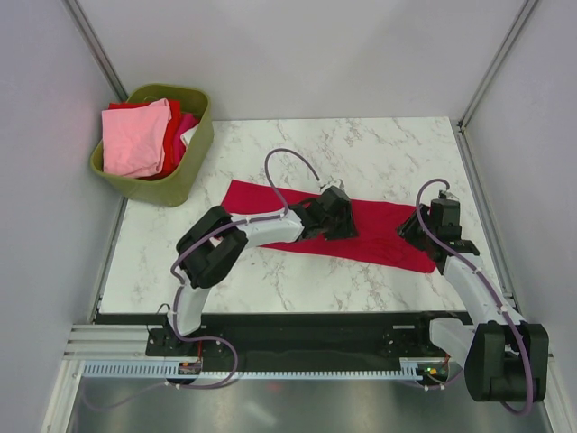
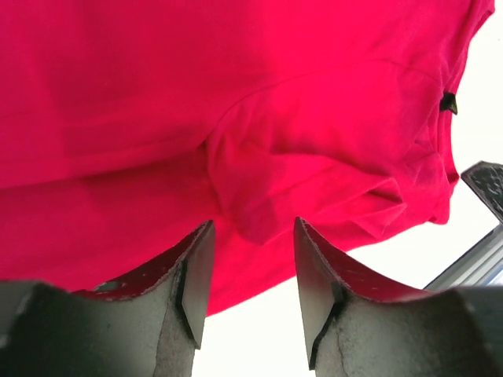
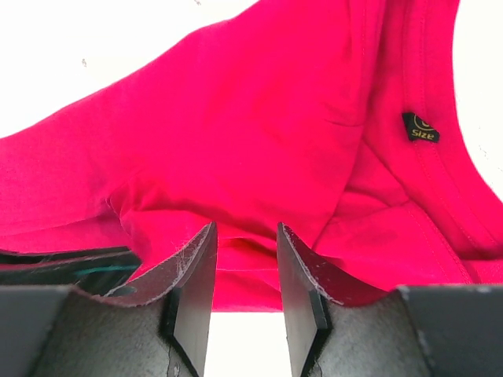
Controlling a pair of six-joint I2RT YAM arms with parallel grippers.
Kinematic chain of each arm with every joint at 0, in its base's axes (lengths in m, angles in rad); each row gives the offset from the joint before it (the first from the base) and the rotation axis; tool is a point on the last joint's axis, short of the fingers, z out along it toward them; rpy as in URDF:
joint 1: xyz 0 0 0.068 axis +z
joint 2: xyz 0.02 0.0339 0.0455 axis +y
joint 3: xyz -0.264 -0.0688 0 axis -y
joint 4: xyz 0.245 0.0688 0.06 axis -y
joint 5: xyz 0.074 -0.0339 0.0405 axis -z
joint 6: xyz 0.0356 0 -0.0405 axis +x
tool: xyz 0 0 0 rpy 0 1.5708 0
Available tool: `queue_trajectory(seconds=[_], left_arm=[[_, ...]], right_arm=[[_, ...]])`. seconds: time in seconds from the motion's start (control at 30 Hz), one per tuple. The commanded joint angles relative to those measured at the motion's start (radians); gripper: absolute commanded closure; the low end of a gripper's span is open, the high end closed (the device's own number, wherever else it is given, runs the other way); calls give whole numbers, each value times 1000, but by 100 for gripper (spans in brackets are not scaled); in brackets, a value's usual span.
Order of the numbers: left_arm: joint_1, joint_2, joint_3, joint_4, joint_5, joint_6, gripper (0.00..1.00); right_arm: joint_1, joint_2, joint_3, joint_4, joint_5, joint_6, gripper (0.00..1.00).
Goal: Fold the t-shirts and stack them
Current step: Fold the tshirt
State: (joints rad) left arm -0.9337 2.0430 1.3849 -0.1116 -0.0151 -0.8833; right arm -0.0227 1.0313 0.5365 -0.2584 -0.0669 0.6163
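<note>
A crimson red t-shirt (image 1: 379, 236) lies spread in a long band across the middle of the marble table (image 1: 379, 149). Its small dark neck label (image 3: 420, 127) shows near the collar, and also in the left wrist view (image 2: 448, 102). My left gripper (image 1: 341, 224) is low over the shirt's middle. Its jaws (image 2: 253, 228) are open, with the shirt's near edge (image 2: 259, 267) below the gap. My right gripper (image 1: 416, 231) is at the shirt's right end. It (image 3: 245, 232) is open too, and a fold of the hem (image 3: 245, 267) lies between its tips.
An olive-green basket (image 1: 194, 167) stands at the back left corner. It holds a light pink shirt (image 1: 135, 140), a red one (image 1: 173, 135) and a magenta one (image 1: 187, 122). White walls enclose the table on three sides. Bare marble lies behind and in front of the shirt.
</note>
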Motion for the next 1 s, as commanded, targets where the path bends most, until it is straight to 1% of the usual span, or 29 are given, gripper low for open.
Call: queue_trajectory(seconds=[0.0,0.07,0.17,0.2,0.27,0.3,0.47,0.57,0.73,0.97], left_arm=[[-11,37,57,18,10,-43,51],[-14,48,66,18,10,-43,58],[-16,55,74,18,37,-49,71],[-16,57,75,18,40,-49,78],[-16,57,75,20,46,-46,87],[-16,56,75,18,49,-42,97],[-13,5,43,16,58,-22,98],[4,-52,8,15,92,0,98],[41,-81,-7,-6,248,30,98],[79,-58,8,-37,357,61,98]], right_arm=[[-3,-13,-7,44,-8,-12,56],[-3,-14,-9,45,-10,-12,56],[-5,-20,-10,47,-11,-13,57],[-5,-27,-10,47,-11,-12,56],[-8,-31,-13,45,-11,-13,56],[-8,-34,-13,47,-11,-15,56],[-10,-31,-13,45,-16,-27,56],[-10,-8,-9,47,-39,-38,55],[-8,44,11,56,-125,-81,54],[13,119,40,44,-175,-112,54]])
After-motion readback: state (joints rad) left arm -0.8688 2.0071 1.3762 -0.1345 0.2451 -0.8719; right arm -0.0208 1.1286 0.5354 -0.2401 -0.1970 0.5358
